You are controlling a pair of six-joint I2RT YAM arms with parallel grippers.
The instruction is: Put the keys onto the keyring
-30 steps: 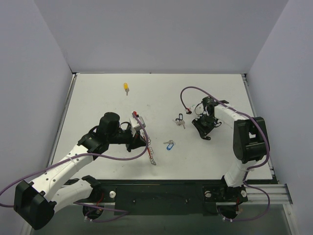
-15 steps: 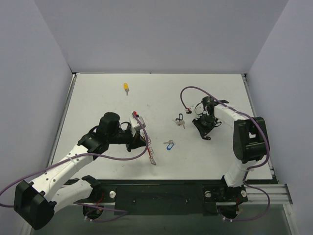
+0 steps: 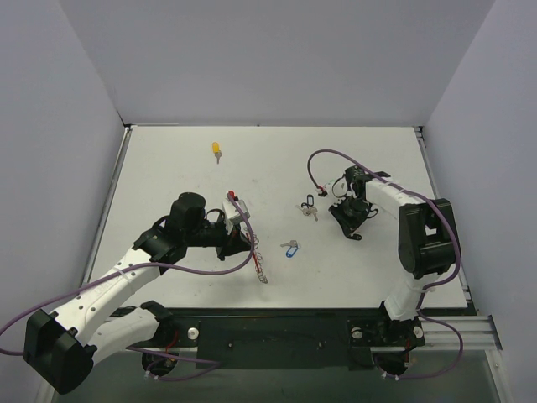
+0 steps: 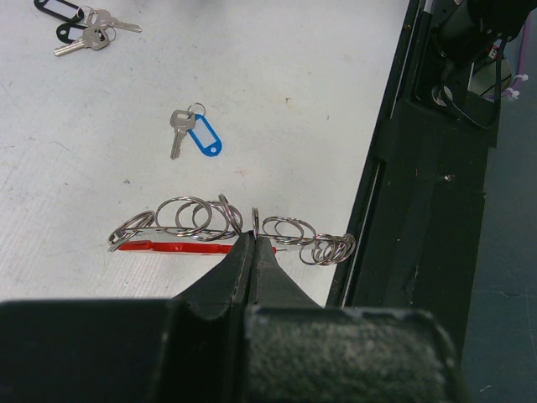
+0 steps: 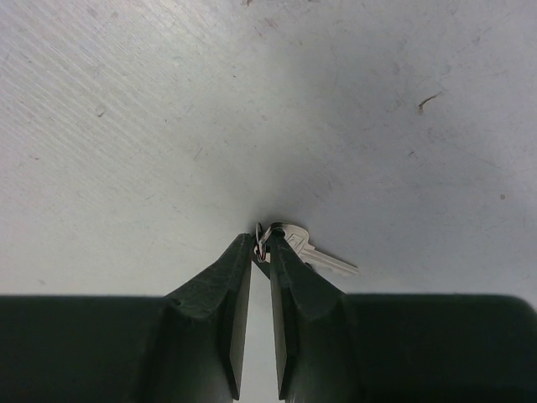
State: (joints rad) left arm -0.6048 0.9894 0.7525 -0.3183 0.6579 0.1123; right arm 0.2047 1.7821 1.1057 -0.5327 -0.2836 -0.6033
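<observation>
Top view: matte white table (image 3: 168, 185), faintly scuffed. Yellow-tagged key (image 3: 216, 149) lies towards the rear left. Black-tagged keys (image 3: 309, 204) and blue-tagged key (image 3: 290, 248) lie nearer the middle. We note the keyring (image 3: 259, 269), a thin wire strung with silver coils and red at one end, slanting across the left gripper (image 3: 243, 238).

Left wrist view: black wedge-shaped fingers are pressed together, pinching the keyring's wire between overlapping round coils. A flat red strip runs alongside, close to the table's front edge.

Right wrist view: right gripper (image 5: 261, 239) is nearly closed, with a narrow slit between the fingers. The tips straddle the small split ring of a silver key (image 5: 302, 245) lying flat on the finely scratched tabletop.
</observation>
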